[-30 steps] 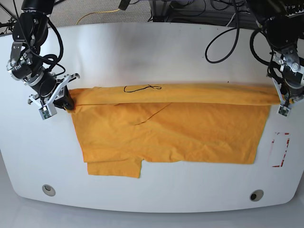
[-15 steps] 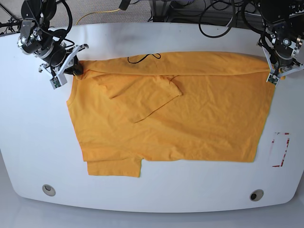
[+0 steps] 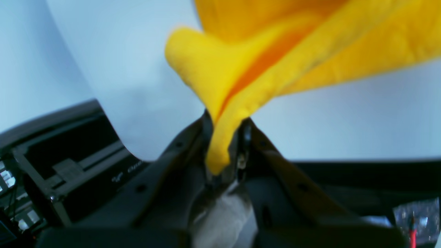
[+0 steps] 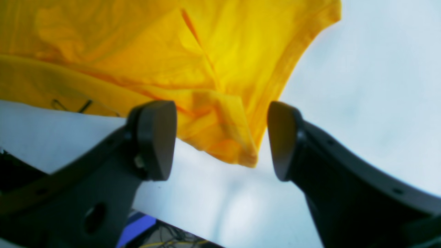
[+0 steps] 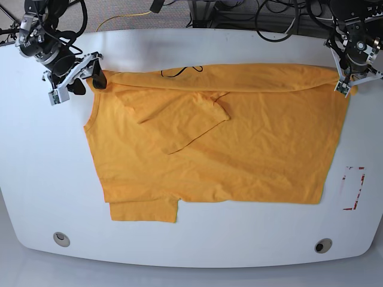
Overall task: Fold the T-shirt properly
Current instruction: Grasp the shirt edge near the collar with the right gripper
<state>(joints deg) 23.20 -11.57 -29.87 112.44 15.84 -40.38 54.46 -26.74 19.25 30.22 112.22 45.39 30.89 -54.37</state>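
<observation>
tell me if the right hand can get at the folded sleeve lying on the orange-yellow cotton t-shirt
Probably yes: the right hand stands open at the orange-yellow cotton T-shirt's corner, holding nothing, and the folded sleeve lies uncovered on top nearby.

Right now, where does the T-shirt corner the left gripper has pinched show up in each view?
Base: far upper right, T-shirt corner at the left gripper.
Left wrist: centre, fabric clamped between the jaws.
Right wrist: not in it; only the opposite corner.
Shared landmark: white table.
</observation>
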